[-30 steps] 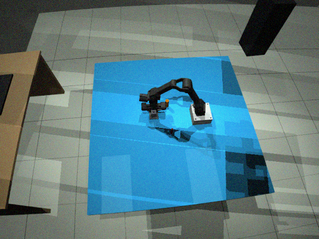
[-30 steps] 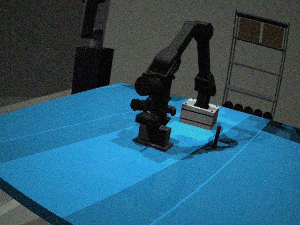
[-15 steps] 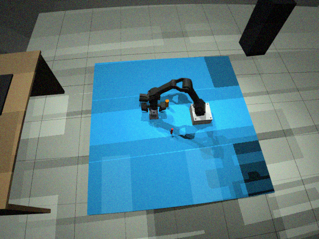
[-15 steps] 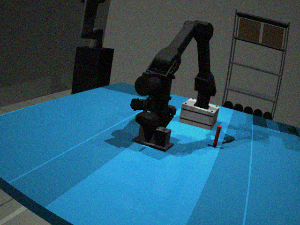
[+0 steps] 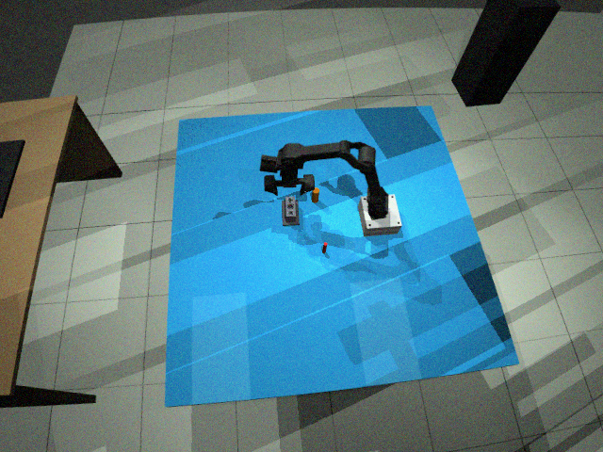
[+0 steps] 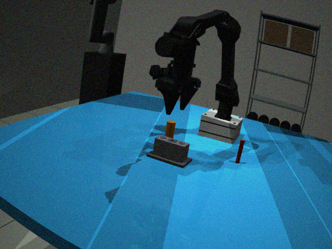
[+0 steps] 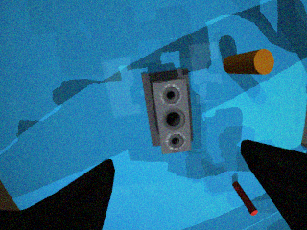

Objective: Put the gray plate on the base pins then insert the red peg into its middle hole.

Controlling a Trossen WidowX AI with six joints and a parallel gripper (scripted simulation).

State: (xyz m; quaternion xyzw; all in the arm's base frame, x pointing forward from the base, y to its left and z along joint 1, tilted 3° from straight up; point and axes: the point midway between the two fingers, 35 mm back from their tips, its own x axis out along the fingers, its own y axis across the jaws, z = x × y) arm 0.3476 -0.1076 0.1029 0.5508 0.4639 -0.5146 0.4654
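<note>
The gray plate (image 5: 290, 218) (image 6: 170, 152) (image 7: 185, 102) is a thick block with three holes in a row on top. It sits level on the dark base (image 6: 177, 164) (image 7: 148, 105), whose flange shows around its foot. The pins cannot be made out clearly in the outer holes. The middle hole is empty. My gripper (image 5: 289, 193) (image 6: 175, 111) (image 7: 178, 157) is open and empty, above the plate and clear of it. The red peg (image 5: 324, 248) (image 6: 239, 151) (image 7: 246, 198) stands upright on the blue mat, on the robot's side of the plate and off to one side.
An orange cylinder (image 5: 315, 195) (image 6: 170, 129) (image 7: 247, 61) stands upright close to the plate, between it and the robot. The arm's white mounting block (image 5: 380, 223) (image 6: 218, 131) stands behind it on the blue mat (image 5: 219, 340) (image 6: 107, 227).
</note>
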